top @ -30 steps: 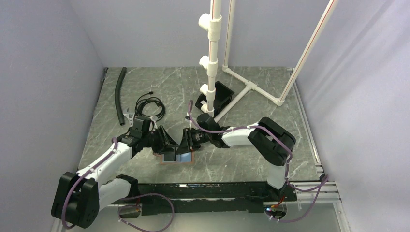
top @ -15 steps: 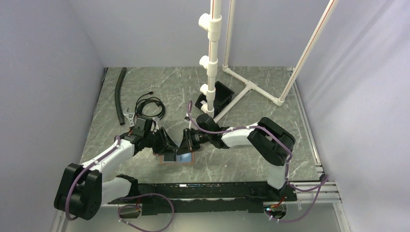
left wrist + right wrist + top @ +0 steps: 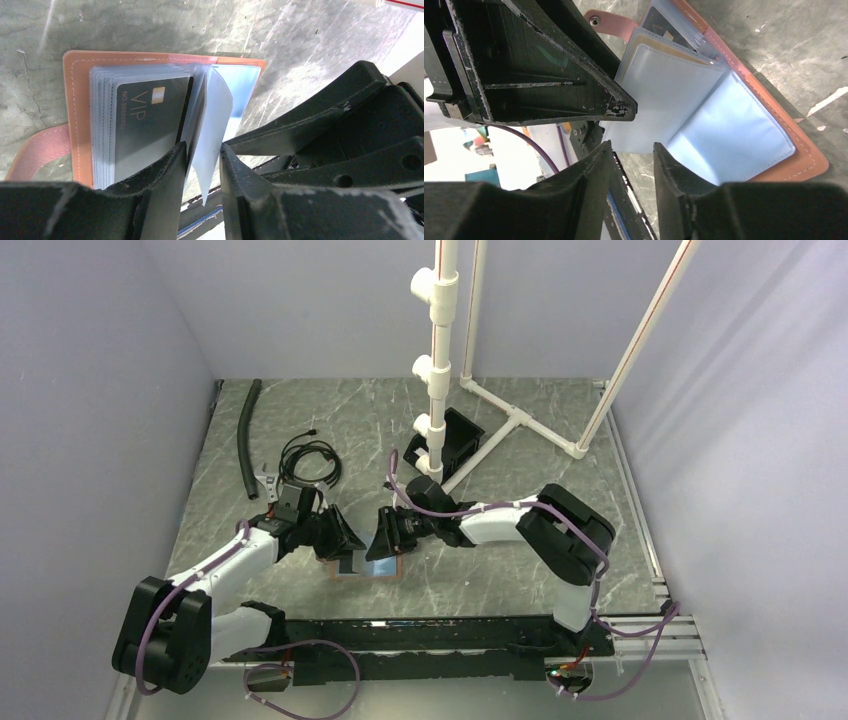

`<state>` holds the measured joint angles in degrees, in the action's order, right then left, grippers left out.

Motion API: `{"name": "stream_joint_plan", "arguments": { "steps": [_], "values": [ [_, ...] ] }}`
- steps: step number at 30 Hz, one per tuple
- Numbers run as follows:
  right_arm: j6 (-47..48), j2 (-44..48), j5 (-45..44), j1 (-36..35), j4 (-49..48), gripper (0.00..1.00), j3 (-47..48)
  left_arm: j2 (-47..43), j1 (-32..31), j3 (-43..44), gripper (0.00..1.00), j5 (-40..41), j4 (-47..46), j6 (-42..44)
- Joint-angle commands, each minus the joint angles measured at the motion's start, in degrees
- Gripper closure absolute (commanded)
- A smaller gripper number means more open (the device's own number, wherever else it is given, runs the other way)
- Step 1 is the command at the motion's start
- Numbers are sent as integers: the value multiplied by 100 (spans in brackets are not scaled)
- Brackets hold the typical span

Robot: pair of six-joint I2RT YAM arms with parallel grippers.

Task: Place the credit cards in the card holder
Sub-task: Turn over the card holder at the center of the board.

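Observation:
The card holder [image 3: 360, 568], a tan-brown wallet, lies open on the table between both grippers. In the left wrist view its glossy sleeves are fanned, and a dark credit card marked VIP [image 3: 150, 117] sits in the top one. A light blue leaf [image 3: 214, 120] stands up from the spine; I cannot tell whether it is a sleeve or a card. Its lower corner hangs between the fingers of my left gripper [image 3: 203, 147], which stand apart and do not pinch it. My right gripper [image 3: 633, 146] is open and empty just below the raised leaf [image 3: 669, 95], over the wallet's light blue right panel [image 3: 736, 142].
A black open-topped box [image 3: 456, 438] stands at the foot of the white pipe frame [image 3: 437, 360] behind. A coiled black cable [image 3: 310, 458] and a black hose [image 3: 246, 435] lie at the back left. Walls close in on both sides.
The left jaws have narrowed around the raised leaf. The right jaws spread wider. Both grippers have stayed over the wallet; the left arm's elbow dropped slightly.

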<state>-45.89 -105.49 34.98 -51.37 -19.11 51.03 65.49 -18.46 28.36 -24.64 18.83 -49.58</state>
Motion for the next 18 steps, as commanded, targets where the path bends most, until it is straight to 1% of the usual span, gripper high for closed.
{"name": "stream_joint_plan", "arguments": {
  "steps": [1, 4, 10, 14, 18],
  "values": [
    [409, 287, -244, -46, 223, 58, 85, -34, 17, -8, 65, -86, -108, 106],
    [650, 309, -410, -129, 462, 51, 204, -37, 17, 23, 66, -172, -174, 98],
    [1084, 378, -957, -380, 854, 33, 421, -66, 18, 105, 67, -175, -113, 105],
    [1232, 466, -1253, -513, 1003, 27, 501, -15, 17, 102, 67, -207, -129, 107],
    [1333, 444, -1741, -635, 1334, 26, 705, -2, 17, 87, 67, -225, -164, 107]
  ]
}}
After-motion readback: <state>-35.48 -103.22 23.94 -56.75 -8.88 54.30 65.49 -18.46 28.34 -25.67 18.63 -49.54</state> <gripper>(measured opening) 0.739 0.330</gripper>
